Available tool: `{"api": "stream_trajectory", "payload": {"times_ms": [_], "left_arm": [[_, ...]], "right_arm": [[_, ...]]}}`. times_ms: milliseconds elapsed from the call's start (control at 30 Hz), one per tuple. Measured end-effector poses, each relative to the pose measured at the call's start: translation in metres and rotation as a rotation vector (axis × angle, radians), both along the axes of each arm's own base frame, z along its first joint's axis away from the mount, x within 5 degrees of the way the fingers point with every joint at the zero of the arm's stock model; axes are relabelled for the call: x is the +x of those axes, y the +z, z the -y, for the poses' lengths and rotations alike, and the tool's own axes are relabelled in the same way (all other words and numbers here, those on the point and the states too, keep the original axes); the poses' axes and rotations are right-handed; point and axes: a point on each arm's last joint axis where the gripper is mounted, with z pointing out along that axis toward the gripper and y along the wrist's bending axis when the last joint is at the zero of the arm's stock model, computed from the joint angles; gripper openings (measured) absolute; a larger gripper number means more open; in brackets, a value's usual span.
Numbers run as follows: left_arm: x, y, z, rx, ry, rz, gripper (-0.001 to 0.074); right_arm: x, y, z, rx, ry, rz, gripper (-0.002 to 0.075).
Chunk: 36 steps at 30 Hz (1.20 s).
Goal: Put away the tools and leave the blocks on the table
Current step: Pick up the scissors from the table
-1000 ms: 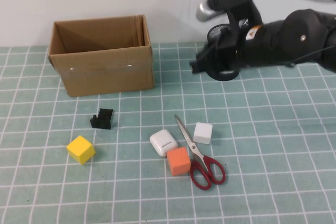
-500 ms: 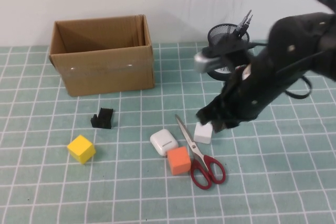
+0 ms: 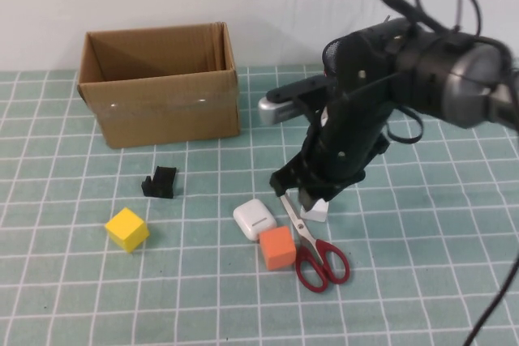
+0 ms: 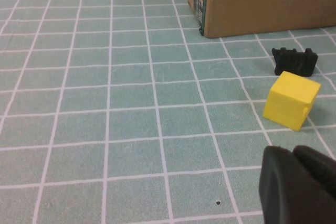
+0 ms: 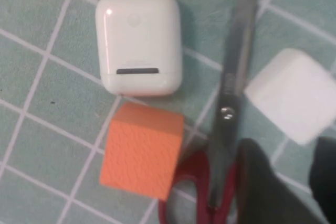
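The right gripper (image 3: 297, 194) hangs low at centre frame over the blades of the red-handled scissors (image 3: 312, 242), its fingers (image 5: 262, 192) parted and grasping nothing. The scissors lie flat on the teal gridded table (image 3: 422, 281) at lower centre, between the orange block (image 3: 276, 248) and the white block (image 3: 316, 211), which the arm partly hides. A white earbud case (image 3: 253, 219) sits beside the orange block. The yellow block (image 3: 126, 228) rests at lower left, near a black clip (image 3: 159, 183) and below a cardboard box (image 3: 159, 96). In the left wrist view, the left gripper (image 4: 296, 184) is clenched shut at lower right, empty.
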Motion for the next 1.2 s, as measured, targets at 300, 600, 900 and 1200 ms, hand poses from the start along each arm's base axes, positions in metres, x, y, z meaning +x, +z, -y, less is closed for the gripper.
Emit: {"api": "stream_trajectory", "payload": {"times_ms": [300, 600, 900, 1200], "left_arm": [[0.0, 0.0, 0.0, 0.0, 0.0, 0.0, -0.0004], [0.0, 0.0, 0.0, 0.0, 0.0, 0.0, -0.0004], [0.0, 0.0, 0.0, 0.0, 0.0, 0.0, -0.0004], [0.0, 0.0, 0.0, 0.0, 0.0, 0.0, -0.0004]], "right_arm": [[0.015, -0.024, -0.016, 0.013, -0.039, -0.077, 0.0294], [0.017, -0.033, -0.02, 0.007, -0.041, -0.095, 0.0297], [0.021, -0.028, -0.021, -0.008, -0.03, -0.068, 0.0293], [0.023, -0.009, -0.025, -0.013, -0.009, -0.044, 0.0293]]}}
